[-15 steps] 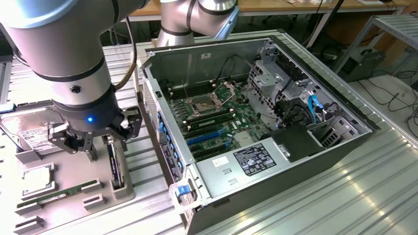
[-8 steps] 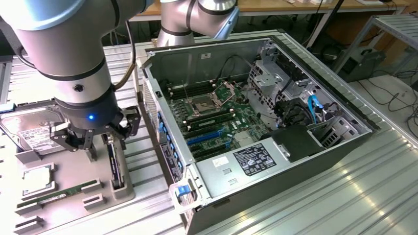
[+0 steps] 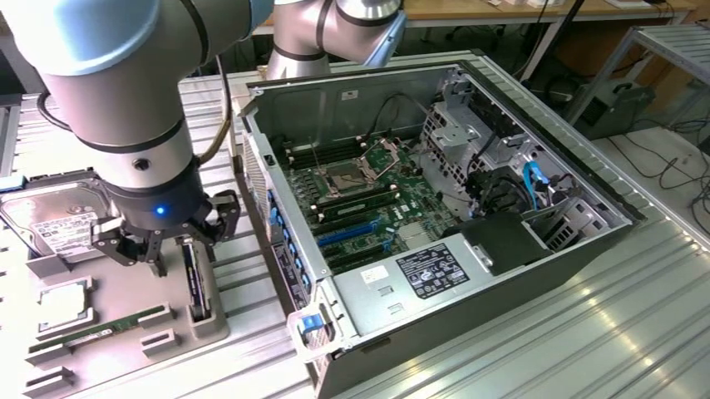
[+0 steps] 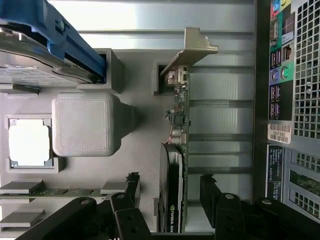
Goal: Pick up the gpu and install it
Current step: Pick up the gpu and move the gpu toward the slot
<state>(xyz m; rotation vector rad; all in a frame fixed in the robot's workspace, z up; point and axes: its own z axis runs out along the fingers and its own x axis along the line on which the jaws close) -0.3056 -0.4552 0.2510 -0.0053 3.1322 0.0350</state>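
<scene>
The gpu (image 3: 198, 287) stands on its long edge in a slot of the grey parts holder (image 3: 122, 287), at the exterior view's left of the open computer case (image 3: 444, 208). In the wrist view the gpu (image 4: 178, 120) shows edge-on: thin green board, black cooler, silver bracket at one end. My gripper (image 3: 186, 251) hangs just above it, open. The gripper (image 4: 170, 189) has one black finger (image 4: 132, 186) on each side of the card, clear of it. Blue slots (image 3: 355, 234) lie on the motherboard inside the case.
The holder also carries a hard drive (image 3: 56, 220) with a white label, a processor (image 3: 63, 298) and a memory stick (image 3: 106, 327). The case's rear panel (image 4: 290, 100) stands close beside the holder. All of it rests on a ribbed metal table (image 3: 577, 332).
</scene>
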